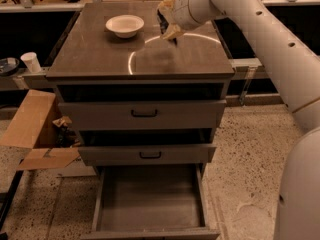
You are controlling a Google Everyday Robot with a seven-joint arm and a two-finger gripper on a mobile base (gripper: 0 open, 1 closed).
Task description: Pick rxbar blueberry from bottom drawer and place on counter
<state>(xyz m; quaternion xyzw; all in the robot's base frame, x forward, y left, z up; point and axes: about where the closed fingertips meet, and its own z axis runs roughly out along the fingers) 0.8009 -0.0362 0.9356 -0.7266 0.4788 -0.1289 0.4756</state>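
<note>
**Snack bar being released above the worktop, drawer left open**

Nearest, the bottom drawer [150,199] stands pulled out, showing only its bare grey floor. Above it are two closed drawer fronts [144,115], with a cardboard box [30,126] on the floor to their left. On top, the glossy worktop [100,54] shows a curved streak of light. Over its far right part hangs the gripper [169,30], its tan fingers [173,32] opening to release the dark snack bar [163,24] above the surface. A white bowl [125,25] sits on the worktop just beside it, to the left.
</note>
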